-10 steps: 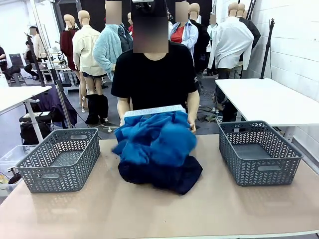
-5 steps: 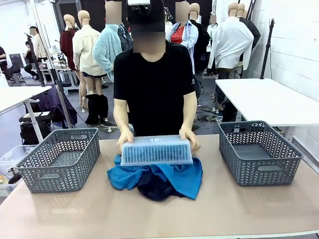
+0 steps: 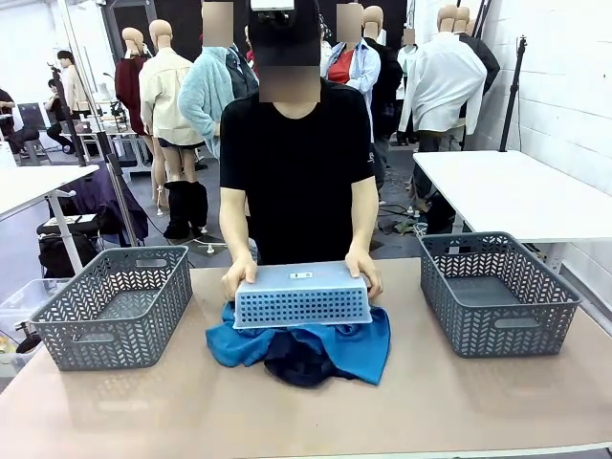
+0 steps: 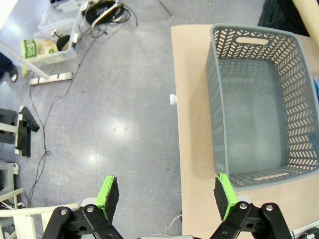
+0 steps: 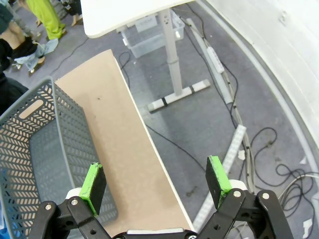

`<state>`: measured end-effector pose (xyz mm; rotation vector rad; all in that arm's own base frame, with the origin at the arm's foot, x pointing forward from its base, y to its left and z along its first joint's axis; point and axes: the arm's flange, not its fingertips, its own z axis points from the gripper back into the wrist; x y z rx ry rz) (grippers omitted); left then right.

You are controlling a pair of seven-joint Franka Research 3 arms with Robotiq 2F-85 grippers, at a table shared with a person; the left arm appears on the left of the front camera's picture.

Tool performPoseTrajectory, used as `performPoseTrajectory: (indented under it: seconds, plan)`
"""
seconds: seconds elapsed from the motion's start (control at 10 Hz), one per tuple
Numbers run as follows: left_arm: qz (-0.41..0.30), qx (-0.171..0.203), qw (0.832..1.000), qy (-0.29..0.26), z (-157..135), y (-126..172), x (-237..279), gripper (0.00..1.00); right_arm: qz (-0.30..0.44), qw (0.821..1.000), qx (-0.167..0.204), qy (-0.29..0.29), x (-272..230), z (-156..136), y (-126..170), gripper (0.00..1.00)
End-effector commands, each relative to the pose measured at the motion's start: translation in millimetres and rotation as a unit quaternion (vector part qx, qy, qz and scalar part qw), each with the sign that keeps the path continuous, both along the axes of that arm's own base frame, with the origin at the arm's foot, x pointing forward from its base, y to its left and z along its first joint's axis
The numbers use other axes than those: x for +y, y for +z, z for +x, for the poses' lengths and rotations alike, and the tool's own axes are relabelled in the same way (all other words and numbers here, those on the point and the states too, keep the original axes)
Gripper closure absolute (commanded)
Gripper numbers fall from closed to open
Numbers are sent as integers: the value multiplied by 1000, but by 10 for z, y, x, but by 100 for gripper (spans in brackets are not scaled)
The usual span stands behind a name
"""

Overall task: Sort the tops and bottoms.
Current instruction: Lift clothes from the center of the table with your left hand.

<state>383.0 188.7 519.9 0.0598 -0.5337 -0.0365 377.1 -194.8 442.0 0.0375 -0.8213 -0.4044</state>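
A heap of clothes lies mid-table in the front view: bright blue tops (image 3: 356,344) spread to both sides, with a very dark navy bottoms piece (image 3: 298,359) at its front middle. A person's hands press an upturned pale perforated basket (image 3: 301,295) onto the heap, hiding its upper part. My left gripper (image 4: 166,195) is open beyond the table's left edge, over the floor, beside a grey basket (image 4: 259,102). Just as wide open, my right gripper (image 5: 156,183) hangs over the table's right edge beside the other grey basket (image 5: 35,164). Neither holds anything.
Two empty grey woven-pattern baskets stand on the tan table, one at the left (image 3: 115,304) and one at the right (image 3: 497,292). A white table (image 3: 516,191) stands behind at right. Cables (image 5: 259,144) and bins (image 4: 50,45) lie on the floor around the table.
The person has turned the pale basket over, dumped the clothes onto the table and lowered the basket onto the heap. The heap has flattened. Both grippers stay open.
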Motion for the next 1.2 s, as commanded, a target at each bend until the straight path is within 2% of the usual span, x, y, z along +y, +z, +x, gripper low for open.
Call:
performPoseTrajectory:
  seconds: [0.0, 1.1]
  plan:
    - [-5, -3, 1000, -2, -26, -8, 8, 0, 5, 1000, 3, -10, 34, 15, -5, 0]
    - [-5, -3, 1000, -2, -26, -8, 8, 0, 5, 1000, 3, -10, 34, 15, -5, 0]
